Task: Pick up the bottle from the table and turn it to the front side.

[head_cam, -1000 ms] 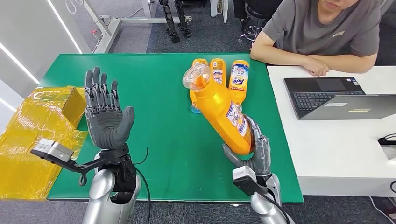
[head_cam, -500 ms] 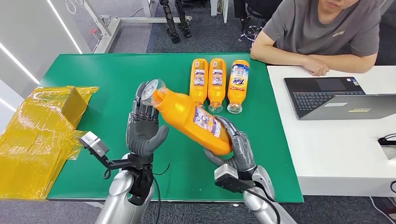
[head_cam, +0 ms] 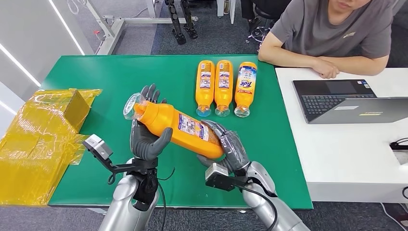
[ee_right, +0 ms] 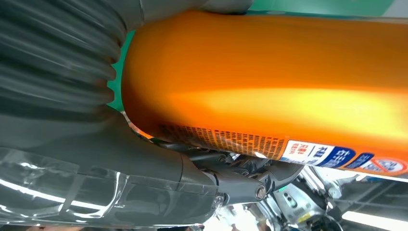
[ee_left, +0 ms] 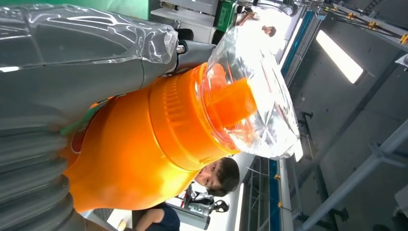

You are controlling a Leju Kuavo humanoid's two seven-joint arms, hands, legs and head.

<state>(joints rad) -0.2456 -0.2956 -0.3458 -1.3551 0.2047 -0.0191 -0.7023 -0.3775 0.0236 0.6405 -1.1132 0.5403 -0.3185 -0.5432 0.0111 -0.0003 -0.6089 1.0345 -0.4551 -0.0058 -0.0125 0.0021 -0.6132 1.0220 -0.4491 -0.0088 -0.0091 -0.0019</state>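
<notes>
The orange plastic detergent bottle with a clear cap is off the green table and held lying across, above the near middle of the table. The right robot hand is clamped around its base end. The left robot hand cups the neck end from behind, its thumb under the shoulder and its fingers standing up behind the cap; it touches the bottle and seems to be closing on it.

The pick-up looks done. A small-print label faces up toward the head view, and I cannot tell for sure which side it is, so the turn is likely in progress, with the two hands set for a handover or roll.

Three similar orange bottles lie side by side at the far edge of the table.
</notes>
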